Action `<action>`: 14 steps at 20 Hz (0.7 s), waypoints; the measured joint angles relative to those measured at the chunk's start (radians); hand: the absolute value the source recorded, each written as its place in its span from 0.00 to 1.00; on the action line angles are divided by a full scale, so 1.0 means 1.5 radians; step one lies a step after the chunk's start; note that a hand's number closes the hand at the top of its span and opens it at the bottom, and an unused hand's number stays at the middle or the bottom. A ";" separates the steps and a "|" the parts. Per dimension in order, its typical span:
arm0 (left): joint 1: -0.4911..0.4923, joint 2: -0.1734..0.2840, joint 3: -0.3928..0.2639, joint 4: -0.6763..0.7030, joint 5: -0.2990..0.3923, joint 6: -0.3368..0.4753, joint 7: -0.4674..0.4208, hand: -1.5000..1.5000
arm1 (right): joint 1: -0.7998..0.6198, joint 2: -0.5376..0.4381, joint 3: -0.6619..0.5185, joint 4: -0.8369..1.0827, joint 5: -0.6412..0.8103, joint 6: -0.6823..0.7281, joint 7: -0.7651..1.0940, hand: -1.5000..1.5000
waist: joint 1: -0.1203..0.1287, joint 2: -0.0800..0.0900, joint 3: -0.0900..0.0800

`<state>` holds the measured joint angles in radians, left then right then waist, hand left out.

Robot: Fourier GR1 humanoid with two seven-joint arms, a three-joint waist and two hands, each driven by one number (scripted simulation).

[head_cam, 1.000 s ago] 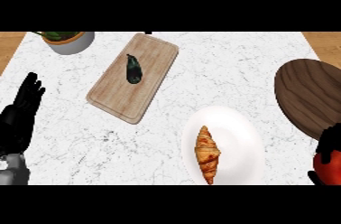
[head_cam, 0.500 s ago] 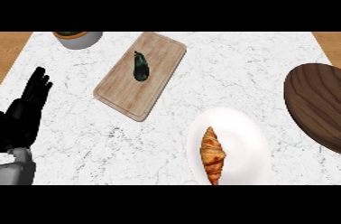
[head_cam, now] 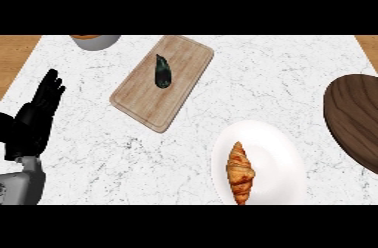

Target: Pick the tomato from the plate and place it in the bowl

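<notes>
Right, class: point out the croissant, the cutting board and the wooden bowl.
croissant [head_cam: 240, 173], head view, middle of its crust.
cutting board [head_cam: 140, 94], head view, bare wood left of the dark vegetable.
wooden bowl [head_cam: 354, 117], head view, its dark inner surface.

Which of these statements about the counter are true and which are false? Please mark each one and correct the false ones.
1. A croissant lies on the white plate. True.
2. A tomato sits on the plate beside the croissant. False: no tomato shows anywhere; the croissant is the only thing on the plate.
3. The dark vegetable lies on the cutting board. True.
4. The left robot hand is curled round the grey pot. False: it is open, fingers up, near the left edge, apart from the pot.
5. The dark wooden bowl is at the right edge. True.
6. The right robot hand reaches over the plate. False: it is not in view.
</notes>
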<state>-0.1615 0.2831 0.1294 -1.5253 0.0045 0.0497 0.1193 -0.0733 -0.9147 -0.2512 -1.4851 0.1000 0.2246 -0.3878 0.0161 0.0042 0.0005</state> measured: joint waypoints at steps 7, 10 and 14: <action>-0.015 -0.005 -0.001 0.011 -0.006 -0.006 -0.004 0.50 | -0.174 0.059 0.066 0.244 0.100 -0.036 -0.091 1.00 | 0.008 0.002 0.000; -0.014 -0.008 -0.001 0.008 -0.005 -0.006 -0.002 0.50 | -0.195 0.050 0.099 0.314 0.172 -0.063 -0.092 1.00 | 0.012 0.004 0.000; -0.005 -0.016 -0.012 -0.007 -0.009 -0.006 -0.001 0.50 | -0.257 0.050 0.127 0.440 0.222 -0.041 -0.078 0.00 | 0.019 0.005 0.001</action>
<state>-0.1687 0.2586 0.1119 -1.5359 -0.0097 0.0402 0.1171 -0.4581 -0.8395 -0.0603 -0.8257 0.4324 0.1636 -0.5049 0.0442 0.0116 0.0015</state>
